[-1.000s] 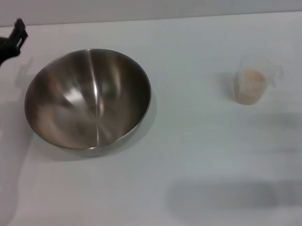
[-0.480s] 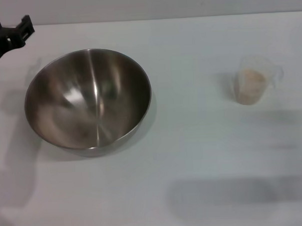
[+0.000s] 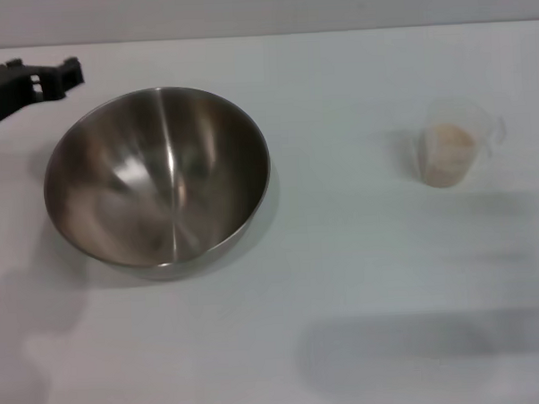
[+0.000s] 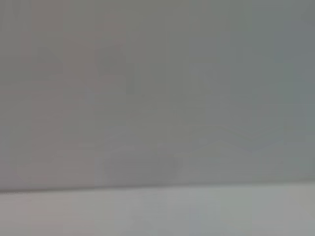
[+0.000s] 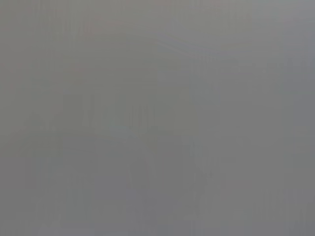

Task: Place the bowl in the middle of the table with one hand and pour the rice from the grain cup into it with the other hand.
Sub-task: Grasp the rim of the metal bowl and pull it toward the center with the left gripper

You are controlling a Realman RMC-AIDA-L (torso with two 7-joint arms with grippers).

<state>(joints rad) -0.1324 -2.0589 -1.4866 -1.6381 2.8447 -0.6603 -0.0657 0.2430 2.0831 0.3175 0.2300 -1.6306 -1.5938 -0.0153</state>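
The steel bowl [image 3: 156,176] stands upright on the left part of the white table [image 3: 344,279], and it holds nothing. The clear grain cup [image 3: 453,145] stands upright at the right, with pale rice [image 3: 448,149] inside it. My left gripper [image 3: 46,74] hovers at the far left, just behind the bowl's back-left rim and apart from it. Its fingers look open and hold nothing. My right gripper is out of view in the head view. Both wrist views show only a blank pale surface.
The table's back edge [image 3: 334,31] runs along the top of the head view. A broad soft shadow [image 3: 410,348] lies on the table at the front right.
My left gripper has moved to the right and turned, coming closer to the bowl's back-left rim. The bowl and the cup have not moved.
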